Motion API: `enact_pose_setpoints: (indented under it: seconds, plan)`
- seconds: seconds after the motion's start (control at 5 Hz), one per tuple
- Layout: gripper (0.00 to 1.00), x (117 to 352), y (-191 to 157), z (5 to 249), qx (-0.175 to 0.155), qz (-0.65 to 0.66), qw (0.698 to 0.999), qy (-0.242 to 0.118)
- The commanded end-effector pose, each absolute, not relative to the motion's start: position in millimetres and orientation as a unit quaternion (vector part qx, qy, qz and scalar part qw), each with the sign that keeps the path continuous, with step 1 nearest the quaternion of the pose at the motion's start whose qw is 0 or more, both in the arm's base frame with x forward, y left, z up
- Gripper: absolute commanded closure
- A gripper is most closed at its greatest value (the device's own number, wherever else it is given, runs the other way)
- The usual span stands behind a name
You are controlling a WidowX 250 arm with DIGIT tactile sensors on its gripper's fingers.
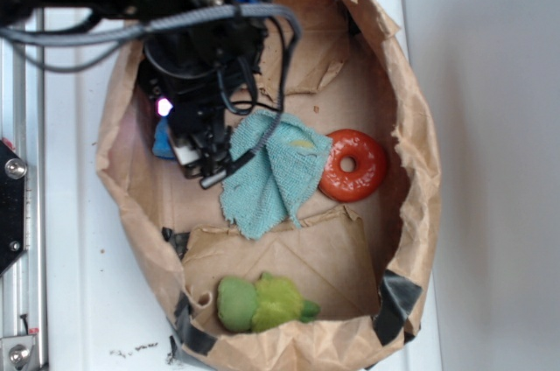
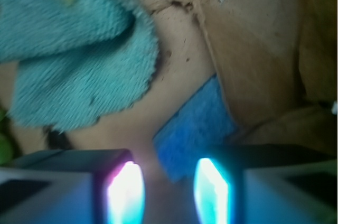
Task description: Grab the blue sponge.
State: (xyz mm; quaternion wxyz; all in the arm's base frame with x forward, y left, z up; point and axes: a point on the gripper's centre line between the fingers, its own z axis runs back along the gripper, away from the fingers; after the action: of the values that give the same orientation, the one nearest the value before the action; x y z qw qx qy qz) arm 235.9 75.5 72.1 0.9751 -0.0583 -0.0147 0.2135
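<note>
The blue sponge [image 2: 195, 126] is a small blue porous block lying flat on the brown paper floor. In the wrist view its near corner reaches into the gap between my lit fingers [image 2: 125, 192], closer to the right one, and neither finger touches it. My gripper [image 2: 169, 192] is open and hovers just above it. In the exterior view the gripper [image 1: 199, 161] hangs over the left part of the paper-lined bin, and only a sliver of the sponge [image 1: 163, 139] shows at its left side.
A teal terry cloth [image 1: 271, 174] lies crumpled just right of the gripper, and it fills the upper left of the wrist view [image 2: 74, 49]. A red ring [image 1: 353, 164] lies further right. A green plush toy [image 1: 262, 303] sits at the front. Crumpled paper walls [image 1: 411, 126] surround everything.
</note>
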Motion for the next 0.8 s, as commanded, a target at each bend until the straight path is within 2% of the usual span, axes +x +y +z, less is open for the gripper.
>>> enact_pose_setpoints:
  seconds: [0.0, 0.2, 0.4, 0.6]
  plan:
    - [0.00, 242, 96, 66, -0.021, 0.247, 0.969, -0.013]
    - [0.00, 246, 105, 57, -0.015, 0.272, 0.961, 0.036]
    - [0.00, 248, 105, 49, 0.014, 0.279, 0.959, 0.053]
    - [0.00, 245, 101, 51, 0.027, 0.275, 0.960, 0.054]
